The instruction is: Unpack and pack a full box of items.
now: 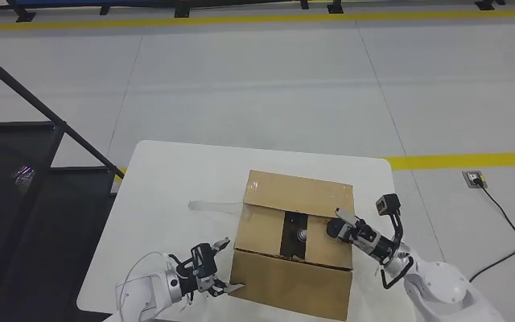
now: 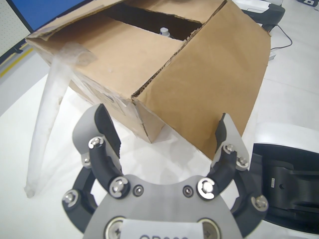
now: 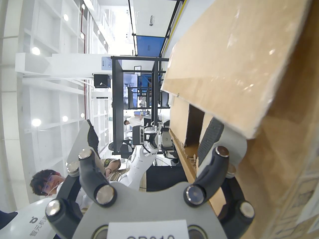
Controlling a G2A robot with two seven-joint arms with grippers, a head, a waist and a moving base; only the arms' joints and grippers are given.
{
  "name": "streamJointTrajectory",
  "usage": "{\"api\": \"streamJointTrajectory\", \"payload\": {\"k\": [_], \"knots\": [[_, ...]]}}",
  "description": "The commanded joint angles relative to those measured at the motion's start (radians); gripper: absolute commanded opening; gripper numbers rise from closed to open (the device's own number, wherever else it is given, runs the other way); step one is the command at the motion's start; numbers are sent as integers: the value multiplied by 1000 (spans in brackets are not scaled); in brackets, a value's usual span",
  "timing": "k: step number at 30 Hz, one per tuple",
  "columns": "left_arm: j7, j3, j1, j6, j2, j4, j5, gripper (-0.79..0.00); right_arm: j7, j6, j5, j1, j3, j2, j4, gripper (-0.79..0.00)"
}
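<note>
The work is at the unpacking stage, with the box [image 1: 298, 197] only partly opened. It stands on the tabletop [image 1: 177, 185] close to the edge nearest the robot, somewhat toward the right-hand corner. The near flap [image 2: 204, 83] is folded outward, while the two inner flaps lie across the top with a dark gap between them. A white cap [image 2: 164, 30] shows in that gap. A loose tape strip [image 2: 47, 120] hangs from the box's left side to the tabletop.

The left gripper [image 1: 211, 270] hangs just beside the box's near-left corner, spread wide and holding nothing. The right gripper [image 1: 338, 227] is at the right inner flap [image 1: 330, 241], also wide and empty. One of its fingers [image 3: 210, 135] is tucked against the underside of the far flap's edge.

Next, I judge, the far flap needs lifting and swinging outward, so the finger beneath should stay hooked under the edge. The inner flaps would then follow.
</note>
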Motion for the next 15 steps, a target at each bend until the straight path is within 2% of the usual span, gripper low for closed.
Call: {"api": "streamJointTrajectory", "payload": {"k": [1,9,15], "knots": [[2,1,1,1,2,1,-1,0,-30,-14,0,6,-2,-6,-7,0],[-3,12,-2,6,6,3,0,0,-102,-15,-44,54,5,-25,-8,0],[-7,15,-3,9,9,4,-6,0,-229,-3,-124,159,-39,-55,67,0]]}}
